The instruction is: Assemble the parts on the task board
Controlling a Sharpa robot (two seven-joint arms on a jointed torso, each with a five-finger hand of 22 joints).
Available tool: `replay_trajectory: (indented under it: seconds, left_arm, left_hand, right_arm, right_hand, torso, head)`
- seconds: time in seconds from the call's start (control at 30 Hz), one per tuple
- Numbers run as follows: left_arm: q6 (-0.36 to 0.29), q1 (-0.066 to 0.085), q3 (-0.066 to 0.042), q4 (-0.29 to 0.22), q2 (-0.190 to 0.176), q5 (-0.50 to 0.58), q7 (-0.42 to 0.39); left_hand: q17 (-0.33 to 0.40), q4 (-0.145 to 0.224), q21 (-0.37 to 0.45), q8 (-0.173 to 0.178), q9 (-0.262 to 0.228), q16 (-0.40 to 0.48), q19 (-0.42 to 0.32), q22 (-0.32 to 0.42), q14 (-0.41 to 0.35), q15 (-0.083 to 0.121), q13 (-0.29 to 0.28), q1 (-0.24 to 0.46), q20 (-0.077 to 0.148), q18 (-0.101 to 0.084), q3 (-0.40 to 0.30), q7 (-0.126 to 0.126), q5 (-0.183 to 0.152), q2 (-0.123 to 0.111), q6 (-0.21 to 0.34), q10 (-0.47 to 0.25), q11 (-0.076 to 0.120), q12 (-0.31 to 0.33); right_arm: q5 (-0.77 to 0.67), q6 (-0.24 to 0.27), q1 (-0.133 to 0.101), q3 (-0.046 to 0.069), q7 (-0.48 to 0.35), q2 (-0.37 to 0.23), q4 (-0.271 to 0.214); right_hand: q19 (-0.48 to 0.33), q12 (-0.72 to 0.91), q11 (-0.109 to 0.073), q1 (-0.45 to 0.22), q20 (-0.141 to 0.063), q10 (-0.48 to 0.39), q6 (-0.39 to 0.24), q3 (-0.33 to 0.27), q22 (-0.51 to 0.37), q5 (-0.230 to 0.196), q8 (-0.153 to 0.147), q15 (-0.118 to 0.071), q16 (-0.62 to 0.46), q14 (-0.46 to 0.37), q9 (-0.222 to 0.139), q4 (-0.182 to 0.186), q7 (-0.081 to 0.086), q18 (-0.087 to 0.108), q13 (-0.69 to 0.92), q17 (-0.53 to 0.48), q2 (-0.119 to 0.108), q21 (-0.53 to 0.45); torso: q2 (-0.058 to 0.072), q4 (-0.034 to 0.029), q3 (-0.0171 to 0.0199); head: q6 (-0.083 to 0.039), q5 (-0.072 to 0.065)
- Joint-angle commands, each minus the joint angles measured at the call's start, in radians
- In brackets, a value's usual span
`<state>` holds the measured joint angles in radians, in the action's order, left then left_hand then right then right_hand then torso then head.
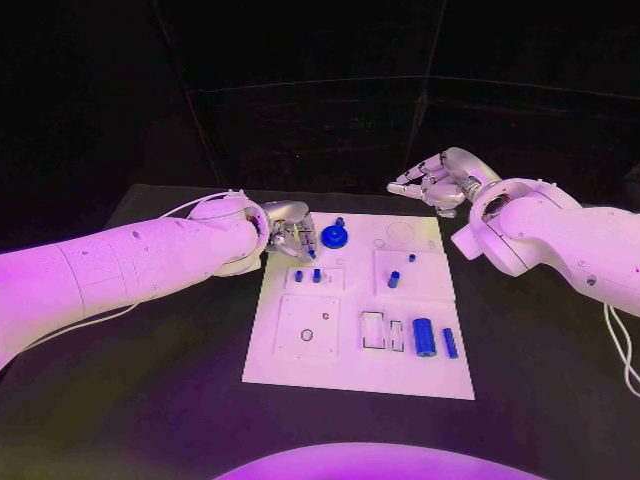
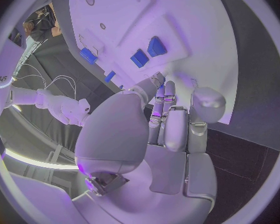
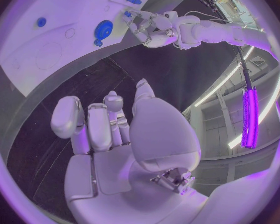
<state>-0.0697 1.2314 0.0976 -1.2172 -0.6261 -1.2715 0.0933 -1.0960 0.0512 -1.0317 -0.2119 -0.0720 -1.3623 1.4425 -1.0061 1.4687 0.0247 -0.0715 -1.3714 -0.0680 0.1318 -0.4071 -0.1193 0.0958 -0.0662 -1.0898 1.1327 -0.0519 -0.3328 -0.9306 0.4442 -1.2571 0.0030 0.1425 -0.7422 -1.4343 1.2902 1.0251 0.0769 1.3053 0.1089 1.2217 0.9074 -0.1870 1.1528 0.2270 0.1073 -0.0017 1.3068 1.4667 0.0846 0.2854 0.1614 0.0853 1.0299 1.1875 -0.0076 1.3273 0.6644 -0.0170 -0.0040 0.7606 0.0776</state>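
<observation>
The white task board (image 1: pixel 352 372) lies in the middle of the table. A blue gear (image 1: pixel 335 237) stands near its far left corner, also seen from the right wrist (image 3: pixel 104 29). Small blue parts (image 1: pixel 320 272) sit left of centre, two more (image 1: pixel 394 280) right of centre, and a blue cylinder (image 1: pixel 424 337) with a thinner pin (image 1: pixel 450 343) lies near the front right. My left hand (image 1: pixel 291 235) hovers at the board's far left edge beside the gear, fingers (image 2: pixel 162 99) extended toward the board, holding a small blue part. My right hand (image 1: pixel 433 183) is raised beyond the far right corner, fingers apart and empty.
Black table (image 1: pixel 147 400) surrounds the board on all sides. White cables (image 1: pixel 623 350) hang from the right arm. The board (image 2: pixel 196 30) has several recesses and raised white blocks (image 1: pixel 309 327) near the front left.
</observation>
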Motion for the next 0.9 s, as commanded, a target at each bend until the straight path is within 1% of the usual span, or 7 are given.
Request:
replay_trajectory:
  seconds: [0.03,0.23,0.4,0.67,0.83,0.9]
  left_arm:
    - [0.011,0.000,0.000,0.002,0.003,0.005,0.005]
    - [0.005,0.000,0.000,0.003,0.007,0.005,0.002]
    - [0.006,0.000,0.000,0.004,0.011,0.005,0.003]
    - [0.019,0.000,0.000,0.003,0.014,0.000,0.034]
    - [0.032,0.000,0.000,0.004,0.015,-0.002,0.056]
    - [0.034,0.000,0.000,0.004,0.016,-0.002,0.065]
  left_hand:
    - [0.001,-0.001,-0.007,-0.002,-0.002,0.002,0.003,-0.001,0.016,0.006,0.001,0.007,0.001,-0.015,-0.008,0.000,-0.003,0.002,-0.005,0.008,0.000,0.005]
    - [0.003,0.000,-0.007,-0.002,-0.002,0.002,0.003,-0.001,0.015,0.006,0.001,0.007,0.001,-0.015,-0.008,0.000,-0.003,0.002,-0.005,0.008,0.000,0.005]
    - [0.003,0.000,-0.008,-0.002,-0.002,0.002,0.003,-0.002,0.015,0.006,0.001,0.008,0.001,-0.015,-0.008,0.000,-0.003,0.002,-0.005,0.008,0.000,0.006]
    - [0.005,0.000,-0.008,0.000,-0.001,0.003,0.002,-0.003,0.015,0.006,0.002,0.009,0.001,-0.015,-0.010,-0.001,-0.003,0.001,-0.004,0.007,-0.001,0.008]
    - [0.010,0.001,-0.005,0.012,0.002,0.005,-0.001,-0.001,0.013,0.002,0.004,0.018,-0.001,-0.015,-0.013,-0.006,-0.004,-0.006,0.007,-0.002,-0.006,0.021]
    - [0.015,0.001,-0.003,0.023,0.005,0.007,-0.003,0.000,0.012,-0.003,0.006,0.022,-0.004,-0.015,-0.017,-0.014,-0.004,-0.011,0.020,-0.014,-0.012,0.033]
  right_arm:
    - [0.002,-0.003,-0.002,0.001,-0.007,0.000,-0.003]
    - [0.002,-0.003,-0.002,0.001,-0.008,0.001,-0.003]
    - [0.002,-0.004,-0.002,0.001,-0.008,0.002,-0.003]
    - [0.002,-0.004,-0.002,0.001,-0.008,0.002,-0.002]
    - [0.002,-0.004,-0.002,0.001,-0.007,0.001,-0.002]
    - [0.002,-0.004,-0.002,0.001,-0.007,0.001,-0.002]
  right_hand:
    - [-0.006,0.003,-0.002,-0.002,0.000,-0.003,-0.004,-0.007,-0.001,0.005,0.006,-0.001,-0.006,0.026,0.002,0.002,0.001,0.009,-0.001,-0.001,0.009,-0.005]
    - [-0.006,0.003,-0.002,-0.002,0.000,-0.003,-0.004,-0.007,-0.001,0.005,0.006,-0.001,-0.006,0.026,0.002,0.002,0.001,0.009,-0.001,-0.001,0.009,-0.005]
    - [-0.006,0.003,-0.002,-0.002,0.000,-0.003,-0.004,-0.007,-0.001,0.005,0.006,-0.001,-0.006,0.026,0.002,0.002,0.001,0.009,-0.001,-0.001,0.009,-0.005]
    - [-0.006,0.003,-0.002,-0.002,0.000,-0.003,-0.004,-0.007,-0.001,0.005,0.006,-0.001,-0.006,0.026,0.002,0.002,0.001,0.009,-0.001,-0.001,0.009,-0.005]
    - [-0.006,0.003,-0.002,-0.002,0.000,-0.003,-0.004,-0.007,-0.001,0.005,0.006,-0.001,-0.006,0.026,0.002,0.002,0.001,0.009,-0.001,-0.001,0.009,-0.005]
    - [-0.006,0.003,-0.002,-0.002,0.000,-0.003,-0.004,-0.007,-0.001,0.005,0.006,-0.001,-0.006,0.026,0.002,0.002,0.001,0.009,-0.001,-0.001,0.009,-0.005]
  torso:
    - [0.000,-0.0013,-0.0003]
    - [0.000,-0.0007,-0.0007]
    - [0.000,-0.0005,-0.0003]
    - [0.000,-0.0010,-0.0005]
    - [-0.001,-0.0004,-0.0005]
    - [-0.001,-0.0004,-0.0005]
  head:
    - [0.000,0.000]
    - [0.001,0.000]
    - [0.001,0.000]
    - [0.003,-0.001]
    - [0.004,-0.001]
    - [0.004,-0.001]
